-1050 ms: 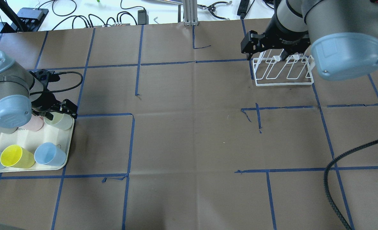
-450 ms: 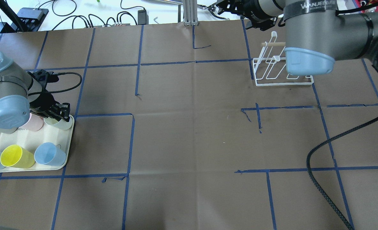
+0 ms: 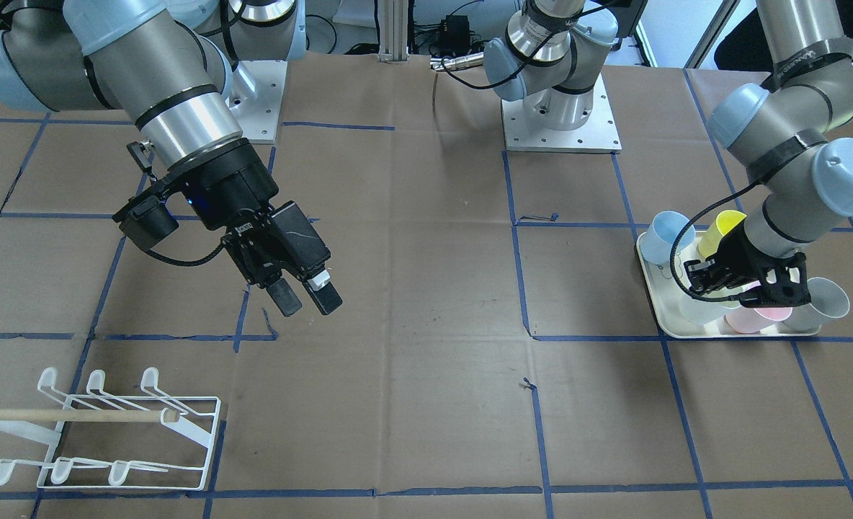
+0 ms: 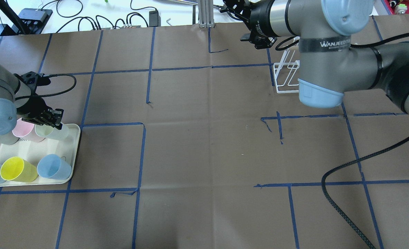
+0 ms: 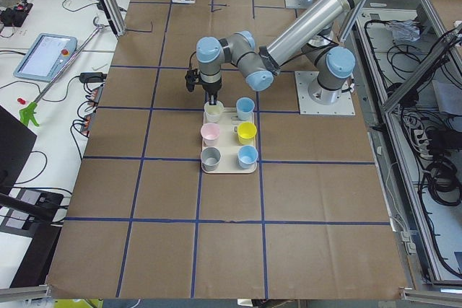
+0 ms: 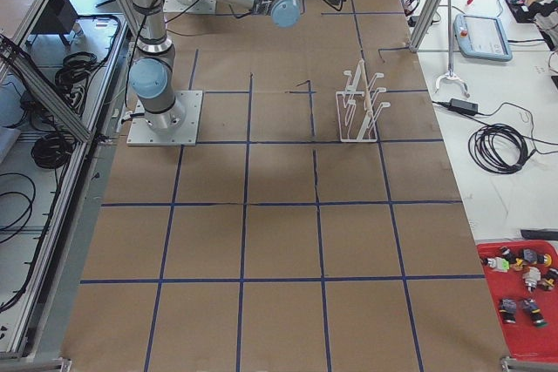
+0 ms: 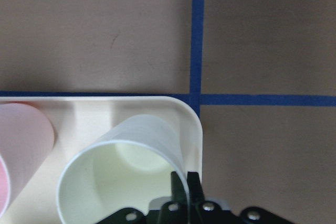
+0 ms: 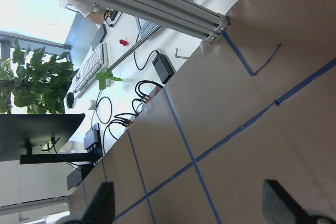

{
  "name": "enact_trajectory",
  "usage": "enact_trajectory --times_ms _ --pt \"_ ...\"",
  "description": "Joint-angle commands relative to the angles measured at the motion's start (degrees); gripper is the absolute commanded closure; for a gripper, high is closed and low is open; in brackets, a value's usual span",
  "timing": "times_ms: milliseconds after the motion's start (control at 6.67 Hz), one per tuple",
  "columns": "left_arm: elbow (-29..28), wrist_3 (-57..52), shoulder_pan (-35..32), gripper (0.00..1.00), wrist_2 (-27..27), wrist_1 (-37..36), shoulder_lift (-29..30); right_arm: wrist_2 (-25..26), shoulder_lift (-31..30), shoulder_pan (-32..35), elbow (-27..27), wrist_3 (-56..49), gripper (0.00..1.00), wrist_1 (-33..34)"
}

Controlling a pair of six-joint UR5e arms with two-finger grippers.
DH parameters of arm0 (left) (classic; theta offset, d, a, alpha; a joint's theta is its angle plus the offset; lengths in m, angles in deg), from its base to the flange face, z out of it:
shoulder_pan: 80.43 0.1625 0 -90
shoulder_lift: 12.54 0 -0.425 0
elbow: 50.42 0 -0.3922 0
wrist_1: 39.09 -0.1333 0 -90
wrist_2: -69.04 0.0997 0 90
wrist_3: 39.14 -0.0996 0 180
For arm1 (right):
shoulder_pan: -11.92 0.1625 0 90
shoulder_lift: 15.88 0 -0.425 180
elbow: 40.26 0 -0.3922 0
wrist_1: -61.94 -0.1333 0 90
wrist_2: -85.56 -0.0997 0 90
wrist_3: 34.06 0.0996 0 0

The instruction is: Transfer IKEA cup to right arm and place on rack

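The pale green-white IKEA cup (image 4: 54,131) stands at the far inner corner of the cream tray (image 4: 72,162). My left gripper (image 4: 49,118) is shut on its rim; the left wrist view shows the closed fingers (image 7: 185,187) pinching the cup wall (image 7: 121,166). My right gripper (image 3: 310,299) hangs open and empty above the table between rack and middle; its fingertips stand wide apart in the right wrist view (image 8: 191,208). The white wire rack (image 3: 109,432) with its wooden dowel is empty, and the right arm partly covers it in the overhead view (image 4: 286,74).
The tray also holds a pink cup (image 4: 22,128), a yellow cup (image 4: 16,169), two blue cups (image 4: 53,167) and a grey one (image 3: 826,295). A black cable (image 4: 342,204) from the right arm loops over the near right table. Blue tape lines grid the brown table.
My left gripper's fingers have closed on the pale cup's rim, and cup and gripper have shifted slightly left. My right arm has swung away from above the rack towards the table's middle.
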Motion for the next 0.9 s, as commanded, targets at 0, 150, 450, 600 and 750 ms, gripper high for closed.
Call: enact_trajectory --times_ms 0,150,450,600,750 --pt "-8.5 -0.1 -0.5 1.0 -0.3 10.8 -3.0 -2.5 0.4 1.8 -4.6 17.7 0.0 13.9" --pt "-15.9 0.0 -2.8 1.0 -1.3 17.8 -2.5 -2.4 0.3 2.1 -5.9 22.1 0.0 16.8" --pt "-27.1 0.8 -10.8 1.0 -2.3 23.5 -0.5 -1.5 0.3 3.5 -6.4 22.1 0.0 18.2" --pt "-28.9 1.1 -14.5 1.0 -4.8 23.4 0.2 -1.8 0.1 3.9 -8.5 21.5 0.0 18.2" --pt "-27.9 1.3 -15.8 1.0 -12.2 22.8 0.0 -1.4 0.2 4.9 -9.1 22.1 0.0 18.1"
